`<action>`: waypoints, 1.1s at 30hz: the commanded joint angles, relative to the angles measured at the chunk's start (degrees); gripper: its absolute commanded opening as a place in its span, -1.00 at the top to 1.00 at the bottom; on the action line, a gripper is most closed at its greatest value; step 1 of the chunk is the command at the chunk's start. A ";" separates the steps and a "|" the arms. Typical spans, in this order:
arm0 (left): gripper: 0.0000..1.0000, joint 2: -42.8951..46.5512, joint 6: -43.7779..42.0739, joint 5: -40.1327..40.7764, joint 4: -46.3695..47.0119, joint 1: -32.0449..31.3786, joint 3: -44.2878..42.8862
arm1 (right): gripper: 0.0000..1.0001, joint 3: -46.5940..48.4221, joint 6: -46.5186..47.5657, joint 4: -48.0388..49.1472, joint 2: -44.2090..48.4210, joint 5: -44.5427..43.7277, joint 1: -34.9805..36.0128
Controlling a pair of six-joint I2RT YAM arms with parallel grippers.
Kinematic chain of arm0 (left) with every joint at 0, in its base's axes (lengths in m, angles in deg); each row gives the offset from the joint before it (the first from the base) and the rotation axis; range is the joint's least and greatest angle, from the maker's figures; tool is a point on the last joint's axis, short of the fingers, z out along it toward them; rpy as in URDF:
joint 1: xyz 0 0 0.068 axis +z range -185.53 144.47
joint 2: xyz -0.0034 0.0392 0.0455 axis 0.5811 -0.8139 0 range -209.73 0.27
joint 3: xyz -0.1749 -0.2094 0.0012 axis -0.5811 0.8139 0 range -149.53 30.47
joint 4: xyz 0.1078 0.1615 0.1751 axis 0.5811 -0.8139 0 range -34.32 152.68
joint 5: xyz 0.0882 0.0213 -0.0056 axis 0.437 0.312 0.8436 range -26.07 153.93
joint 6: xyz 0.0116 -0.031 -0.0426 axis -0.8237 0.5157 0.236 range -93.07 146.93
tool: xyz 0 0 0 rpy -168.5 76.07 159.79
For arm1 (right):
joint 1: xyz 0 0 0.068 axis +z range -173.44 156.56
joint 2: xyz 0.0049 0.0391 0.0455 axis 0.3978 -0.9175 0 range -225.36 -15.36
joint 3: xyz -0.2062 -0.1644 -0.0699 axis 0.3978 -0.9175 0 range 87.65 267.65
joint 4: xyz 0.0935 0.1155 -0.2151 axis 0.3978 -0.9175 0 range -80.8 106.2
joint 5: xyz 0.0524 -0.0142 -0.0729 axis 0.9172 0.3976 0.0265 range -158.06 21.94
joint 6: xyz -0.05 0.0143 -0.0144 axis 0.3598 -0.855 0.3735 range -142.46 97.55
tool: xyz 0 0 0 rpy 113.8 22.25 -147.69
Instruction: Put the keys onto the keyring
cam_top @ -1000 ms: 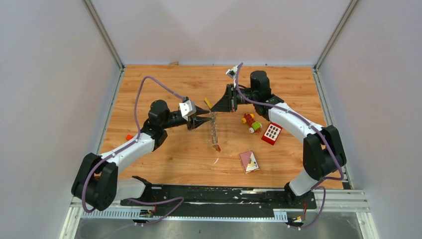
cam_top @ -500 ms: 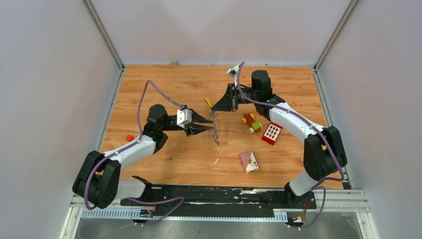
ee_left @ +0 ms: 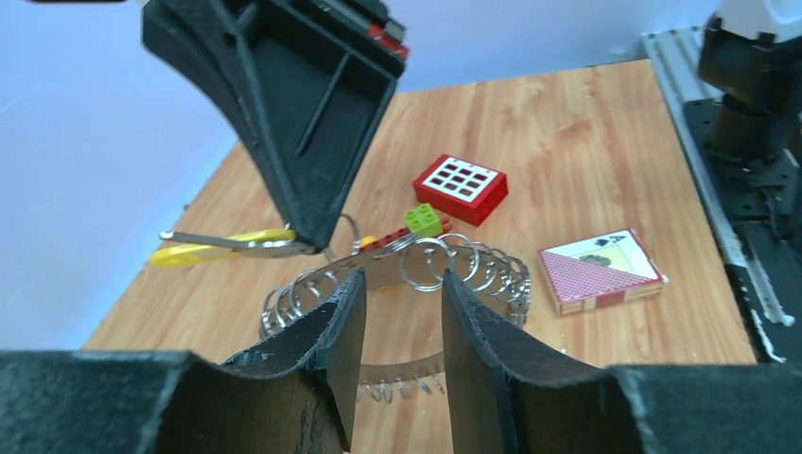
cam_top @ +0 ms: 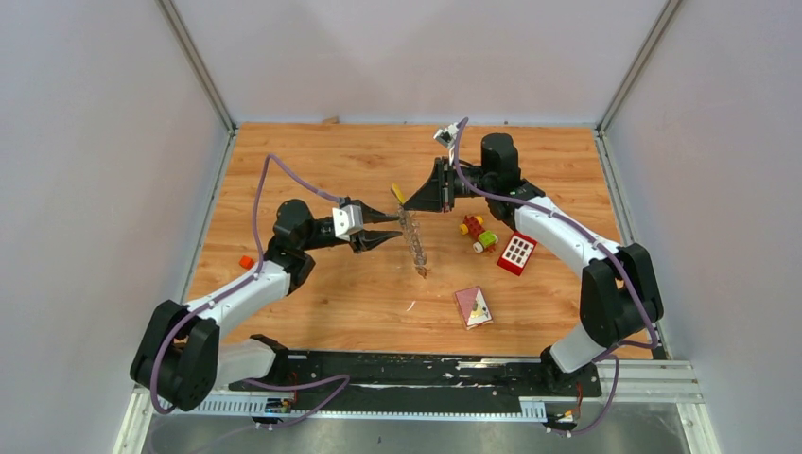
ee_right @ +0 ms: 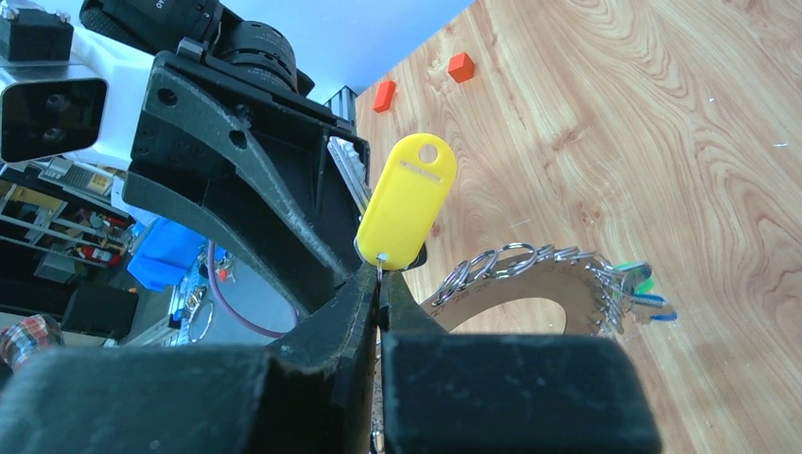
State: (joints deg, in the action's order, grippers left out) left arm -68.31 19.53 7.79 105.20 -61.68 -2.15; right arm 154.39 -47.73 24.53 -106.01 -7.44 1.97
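Note:
The keyring [cam_top: 413, 244] is a flat brown ring lined with many small silver rings. It hangs on edge over the table from my right gripper [cam_top: 405, 204]. That gripper is shut on the small wire loop of a yellow-tagged key [ee_right: 407, 200], beside the keyring [ee_right: 530, 284]. Green and blue tags [ee_right: 636, 286] hang at the keyring's far end. My left gripper [cam_top: 386, 231] is open and empty, just left of the keyring. In the left wrist view the keyring [ee_left: 473, 270] lies beyond its fingertips [ee_left: 352, 293], which do not touch it.
A yellow-red-green toy [cam_top: 479, 233], a red block with white buttons [cam_top: 516, 253] and a card box [cam_top: 474, 306] lie right of centre. A small orange block [cam_top: 246, 261] lies at the left. The table's walls are close on three sides.
My left gripper has stayed open, just left of the keyring. The keyring's lower end has swung to the right. The right gripper has stayed shut.

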 commanded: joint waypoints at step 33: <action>0.23 -13.80 21.32 5.09 28.50 -0.22 -1.05 | 1.00 -0.47 -0.90 4.84 3.30 1.46 -0.36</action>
State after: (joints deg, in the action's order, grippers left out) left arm -81.31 38.37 13.63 129.44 -61.68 -1.11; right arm 153.99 -47.73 25.15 -105.64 -7.44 1.86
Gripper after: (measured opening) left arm 0.392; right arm 0.032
